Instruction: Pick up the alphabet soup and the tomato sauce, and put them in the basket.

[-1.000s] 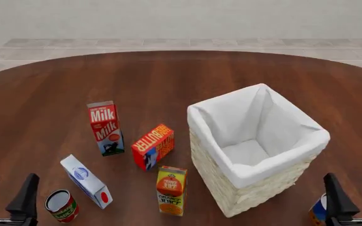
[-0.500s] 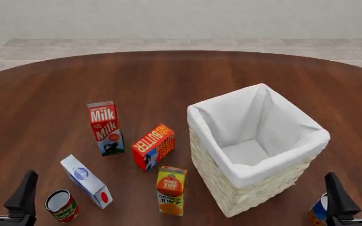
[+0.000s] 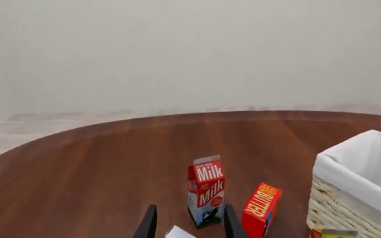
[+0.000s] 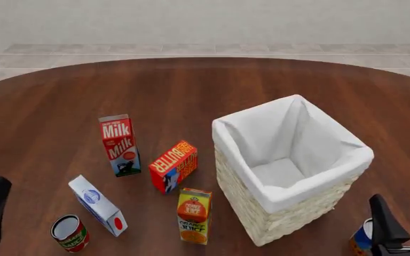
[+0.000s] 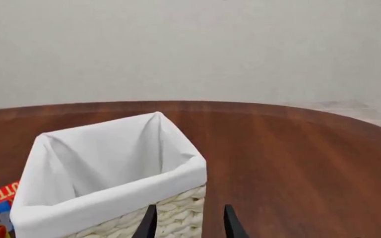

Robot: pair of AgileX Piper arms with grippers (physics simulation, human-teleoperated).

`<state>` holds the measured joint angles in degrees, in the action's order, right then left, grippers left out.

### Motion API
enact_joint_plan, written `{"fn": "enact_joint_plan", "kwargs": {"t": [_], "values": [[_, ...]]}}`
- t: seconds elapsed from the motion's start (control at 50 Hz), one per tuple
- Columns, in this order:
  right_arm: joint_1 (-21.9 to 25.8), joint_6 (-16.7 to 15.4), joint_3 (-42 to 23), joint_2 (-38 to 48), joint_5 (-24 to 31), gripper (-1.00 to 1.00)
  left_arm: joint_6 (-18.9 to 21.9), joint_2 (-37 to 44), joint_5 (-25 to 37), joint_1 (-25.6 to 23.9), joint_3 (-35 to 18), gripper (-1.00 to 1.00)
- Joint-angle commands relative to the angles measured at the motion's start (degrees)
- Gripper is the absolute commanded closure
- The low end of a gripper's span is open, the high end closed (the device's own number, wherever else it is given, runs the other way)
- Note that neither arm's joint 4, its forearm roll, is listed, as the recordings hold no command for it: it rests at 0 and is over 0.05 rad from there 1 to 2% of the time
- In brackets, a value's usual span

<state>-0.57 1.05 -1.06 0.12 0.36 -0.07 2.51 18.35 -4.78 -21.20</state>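
Beside tomato sauce (image 4: 70, 233): white carton (image 4: 97, 205), juice carton (image 4: 194, 215), butter box (image 4: 173, 166).

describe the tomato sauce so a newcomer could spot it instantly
Start at the basket, the biggest thing on the table. Go to the near left corner: the tomato sauce stands beside the white carton. It's the only round can there, red-labelled.
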Motion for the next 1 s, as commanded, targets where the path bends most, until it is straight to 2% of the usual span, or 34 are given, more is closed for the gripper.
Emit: {"fn": "enact_joint_plan", "kwargs": {"t": [0.02,0.1,0.18,0.22,0.24,0.36,0.38,0.46,0.56,0.62,0.64,0.74,0.76,0.8,0.96,1.0], "values": [[0.03,0.81,-0.24,-0.04,-0.03,-1.0,4.75,2.36,11.11,-0.86,-11.07,-1.0],[0.02,1.18,-0.25,-0.04,-0.13,-1.0,4.66,2.76,14.58,-1.12,-13.69,-1.0],[0.19,1.42,-0.23,-0.06,-0.22,-1.0,5.26,4.54,18.93,-0.22,-18.62,-1.0],[0.28,1.55,-0.2,-0.06,-0.29,-1.0,5.85,5.63,19.92,2.26,-20.43,-1.0],[0.21,1.63,-0.21,-0.06,-0.29,-1.0,4.67,6.56,20.54,1.85,-20.93,-1.0],[0.27,1.48,-0.31,-0.08,-0.24,-1.0,4.83,8.48,22.89,1.94,-23.97,-1.0],[0.34,1.37,-0.31,-0.08,-0.24,-1.0,4.25,9.61,24.76,1.35,-25.12,-1.0],[0.43,1.22,-0.24,-0.08,-0.32,-1.0,6.38,10.01,27.77,1.7,-27.58,-1.0],[0.55,1.15,-0.08,-0.1,-0.36,-1.0,7.88,10.74,31.71,1.85,-28.13,-1.0],[0.79,0.79,-0.14,-0.1,-0.3,-1.0,6.54,11.83,34.42,1.72,-30.88,-1.0],[0.88,0.72,-0.17,-0.1,-0.26,-1.0,4.65,12.66,35.84,1.8,-32.32,-1.0],[0.95,0.61,-0.25,-0.08,-0.17,-1.0,5.78,13.39,38.11,1.71,-34.95,-1.0],[1.05,0.54,-0.4,0.13,-0.22,-1.0,3.67,14.84,39.92,1.12,-36.55,-1.0],[1.15,0.51,-0.46,0.15,-0.24,-1.0,3.23,16.0,41.27,0.74,-38.76,-1.0],[1.21,0.61,-0.56,0.16,-0.29,-1.0,2.27,20.15,45.56,-0.76,-42.0,-1.0],[1.18,0.69,-0.52,0.12,-0.31,-1.0,-0.22,20.78,46.63,-1.67,-41.54,-1.0]]}}
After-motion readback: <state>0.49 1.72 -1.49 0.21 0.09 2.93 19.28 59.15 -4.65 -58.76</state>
